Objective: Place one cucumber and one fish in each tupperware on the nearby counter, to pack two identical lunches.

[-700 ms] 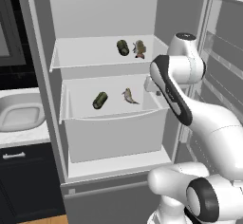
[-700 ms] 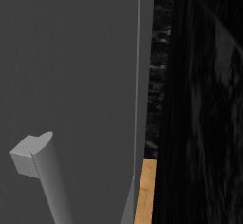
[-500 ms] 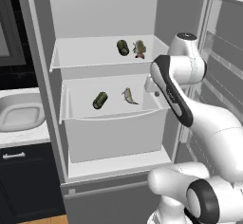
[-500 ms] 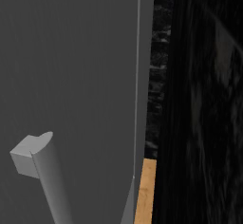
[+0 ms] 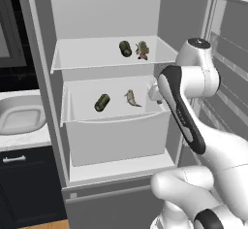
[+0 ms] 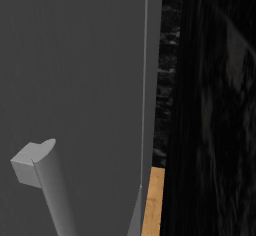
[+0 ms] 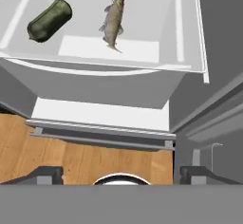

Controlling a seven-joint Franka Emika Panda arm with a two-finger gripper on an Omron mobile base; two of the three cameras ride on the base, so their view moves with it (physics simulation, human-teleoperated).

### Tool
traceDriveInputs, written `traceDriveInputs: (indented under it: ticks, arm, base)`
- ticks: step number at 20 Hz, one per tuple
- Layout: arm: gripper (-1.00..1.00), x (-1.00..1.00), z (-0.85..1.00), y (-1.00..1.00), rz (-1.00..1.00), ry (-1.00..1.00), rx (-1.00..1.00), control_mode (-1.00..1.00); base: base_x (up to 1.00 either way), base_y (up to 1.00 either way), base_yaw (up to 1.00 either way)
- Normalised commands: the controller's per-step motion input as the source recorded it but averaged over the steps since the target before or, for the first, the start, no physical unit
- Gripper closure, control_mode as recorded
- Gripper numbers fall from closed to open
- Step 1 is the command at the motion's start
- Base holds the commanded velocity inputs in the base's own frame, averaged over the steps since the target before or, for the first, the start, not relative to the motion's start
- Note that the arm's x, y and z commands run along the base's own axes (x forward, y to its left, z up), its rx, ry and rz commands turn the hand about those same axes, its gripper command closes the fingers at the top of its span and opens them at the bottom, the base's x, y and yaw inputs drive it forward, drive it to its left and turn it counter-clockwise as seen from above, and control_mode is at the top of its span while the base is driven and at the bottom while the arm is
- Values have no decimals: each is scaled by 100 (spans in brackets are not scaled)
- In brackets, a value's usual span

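The hand (image 7: 121, 173) is wide open and holds nothing. Ahead of it, on the fridge shelf (image 7: 109, 47), lie a fish (image 7: 114, 21) and a cucumber (image 7: 50, 20), apart. I think it should reach straight forward and pinch the fish's middle.

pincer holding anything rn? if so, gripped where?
Nothing held. The pincer is open above the lower fridge shelf, with the dark green cucumber and the brownish fish lying untouched there.
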Motion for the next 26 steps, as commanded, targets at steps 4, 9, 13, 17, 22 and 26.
traceDriveInputs:
  ticks: [4, 9, 13, 17, 22, 26]
  arm:
    - [-100, -33, 49, 4, 2, -25, 0, -100]
    - [-100, -17, 64, 0, 1, -32, 0, -100]
    - [-100, 0, 78, 7, 1, -13, 0, -100]
    - [-100, 0, 78, 0, 0, -25, 0, -100]
    - [-100, 2, 66, 0, 0, -3, 0, -100]
    - [-100, 33, 17, 0, 0, 0, 0, -100]
  base:
    - [0, 0, 0]
    - [0, 0, 0]
    - [0, 0, 0]
    - [0, 0, 0]
    - [0, 0, 0]
    - [0, 0, 0]
